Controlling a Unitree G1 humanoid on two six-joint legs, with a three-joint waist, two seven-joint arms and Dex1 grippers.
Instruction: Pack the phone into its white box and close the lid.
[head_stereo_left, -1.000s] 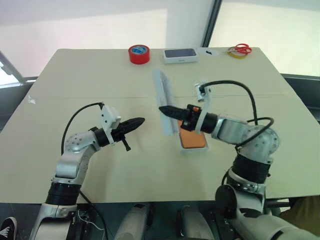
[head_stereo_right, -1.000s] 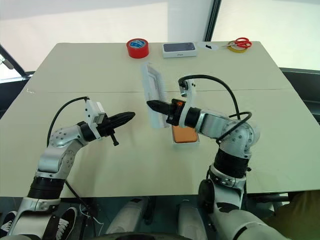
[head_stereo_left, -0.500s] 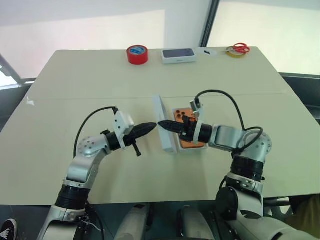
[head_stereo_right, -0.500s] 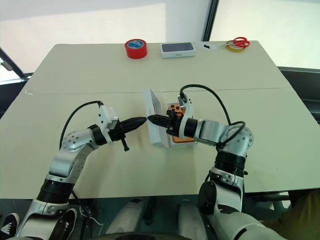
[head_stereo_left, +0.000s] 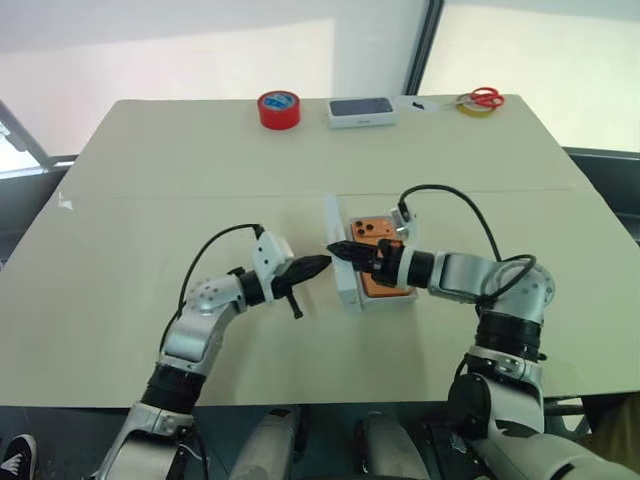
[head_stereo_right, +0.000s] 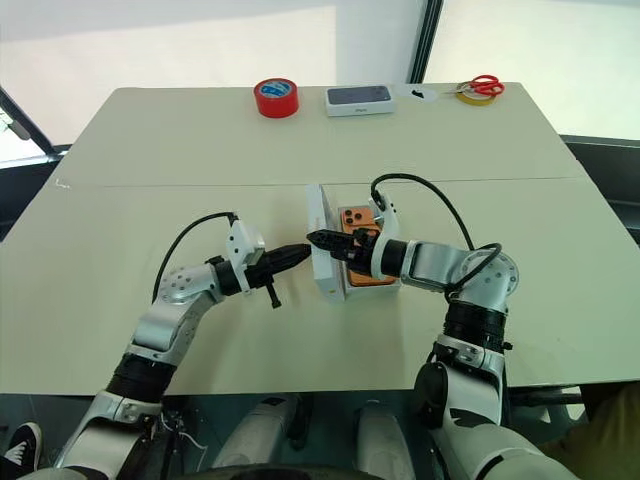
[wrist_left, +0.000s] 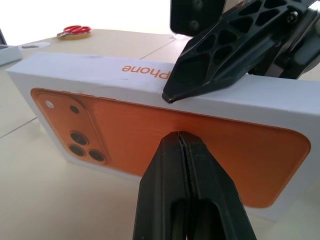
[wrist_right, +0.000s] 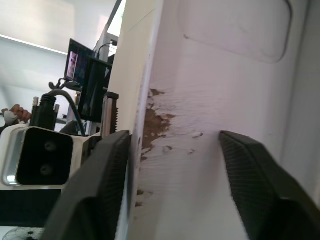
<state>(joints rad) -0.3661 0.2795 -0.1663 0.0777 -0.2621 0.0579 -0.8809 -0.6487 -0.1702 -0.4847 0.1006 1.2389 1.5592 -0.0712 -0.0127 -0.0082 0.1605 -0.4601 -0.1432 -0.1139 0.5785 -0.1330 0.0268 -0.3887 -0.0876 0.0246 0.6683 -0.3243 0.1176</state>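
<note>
On the tabletop (head_stereo_left: 150, 190), frame centre, the lid (head_stereo_left: 343, 262) stands on edge left of the phone (head_stereo_left: 377, 260); the closed, empty left tool (head_stereo_left: 318, 264) nearly touches its outer face, while the right tool (head_stereo_left: 335, 249), jaws parted, straddles its top edge

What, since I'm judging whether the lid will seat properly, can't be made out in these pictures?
- Head views: the right gripper and its wrist cover the phone's middle and part of the white box's rim.
- Left wrist view: whether the shut left gripper touches the lid is unclear; its own jaws hide the contact spot.
- Head views: print on the far box is too small to read.
</note>
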